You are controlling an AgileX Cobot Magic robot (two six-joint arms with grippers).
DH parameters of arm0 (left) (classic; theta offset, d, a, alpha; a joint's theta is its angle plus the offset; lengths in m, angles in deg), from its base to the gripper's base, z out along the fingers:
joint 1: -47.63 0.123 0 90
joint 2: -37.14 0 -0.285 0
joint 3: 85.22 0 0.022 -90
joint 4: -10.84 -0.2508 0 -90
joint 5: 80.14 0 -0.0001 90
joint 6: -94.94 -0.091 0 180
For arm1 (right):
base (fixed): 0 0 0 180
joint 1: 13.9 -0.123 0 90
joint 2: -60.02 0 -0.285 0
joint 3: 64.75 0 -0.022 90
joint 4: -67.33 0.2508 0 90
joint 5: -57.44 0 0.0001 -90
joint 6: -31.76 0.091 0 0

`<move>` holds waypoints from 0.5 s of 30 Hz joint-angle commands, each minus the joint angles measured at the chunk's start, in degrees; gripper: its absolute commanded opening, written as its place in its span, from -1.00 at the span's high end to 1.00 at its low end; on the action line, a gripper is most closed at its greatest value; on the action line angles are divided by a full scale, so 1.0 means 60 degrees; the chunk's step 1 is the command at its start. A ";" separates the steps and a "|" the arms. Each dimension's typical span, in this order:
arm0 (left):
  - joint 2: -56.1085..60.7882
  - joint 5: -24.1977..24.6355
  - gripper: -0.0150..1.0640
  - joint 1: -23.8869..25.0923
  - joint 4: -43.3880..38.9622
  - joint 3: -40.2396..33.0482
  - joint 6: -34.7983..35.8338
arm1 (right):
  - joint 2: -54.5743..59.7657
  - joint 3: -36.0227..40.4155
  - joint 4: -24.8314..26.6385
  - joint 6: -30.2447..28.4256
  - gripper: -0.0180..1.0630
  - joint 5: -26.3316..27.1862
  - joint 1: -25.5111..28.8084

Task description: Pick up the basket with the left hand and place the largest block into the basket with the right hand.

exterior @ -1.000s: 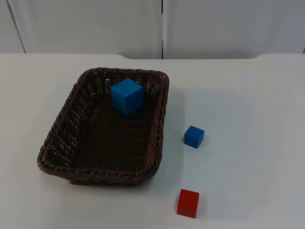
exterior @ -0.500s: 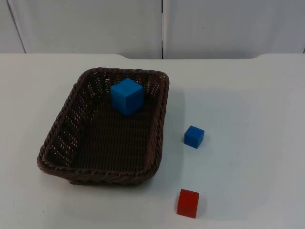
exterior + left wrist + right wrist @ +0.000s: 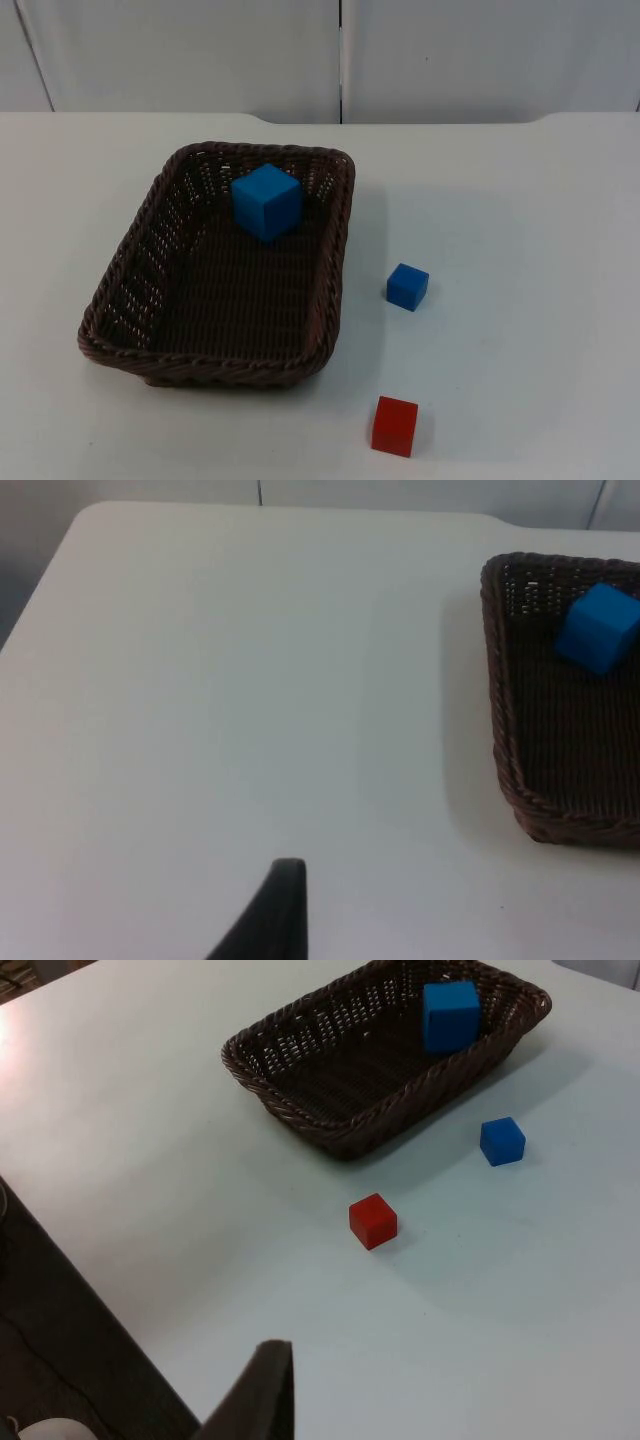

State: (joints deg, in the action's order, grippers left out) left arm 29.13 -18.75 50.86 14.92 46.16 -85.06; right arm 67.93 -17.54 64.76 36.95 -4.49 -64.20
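Note:
A dark brown wicker basket [image 3: 120,300] rests on the white table, left of centre. Inside it, at the far end, the largest block [image 3: 267,202], bright blue, sits against the wall. A small blue block [image 3: 407,287] lies on the table just right of the basket, and a red block [image 3: 395,426] lies nearer the front. My left gripper [image 3: 285,885] hangs over bare table well apart from the basket [image 3: 505,770] and big block [image 3: 598,628]. My right gripper [image 3: 268,1370] waits high and far back from the red block [image 3: 373,1221], small blue block [image 3: 502,1141] and basket [image 3: 290,1110].
The grey partition wall [image 3: 340,55] closes the far side of the table. In the right wrist view the table's edge [image 3: 95,1280] drops off to a dark floor beside the gripper. Bare table lies left and right of the basket.

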 commanded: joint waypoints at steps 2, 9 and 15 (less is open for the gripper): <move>0.0037 -0.0013 -0.98 0.0032 -0.0031 -0.0040 0.0000 | -0.0019 0.0075 -0.0011 -0.0012 -0.98 0.0031 -0.0030; 0.0037 -0.0013 -0.98 0.0032 -0.0031 -0.0040 0.0000 | -0.0019 0.0075 -0.0011 -0.0012 -0.98 0.0031 0.0205; 0.0037 -0.0013 -0.98 0.0032 -0.0031 -0.0040 0.0000 | -0.0019 0.0075 -0.0011 -0.0012 -0.98 0.0031 0.1105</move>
State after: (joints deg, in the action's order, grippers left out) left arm 29.13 -18.75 50.90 14.92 46.16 -85.06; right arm 67.93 -17.54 64.76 36.95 -4.49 -58.90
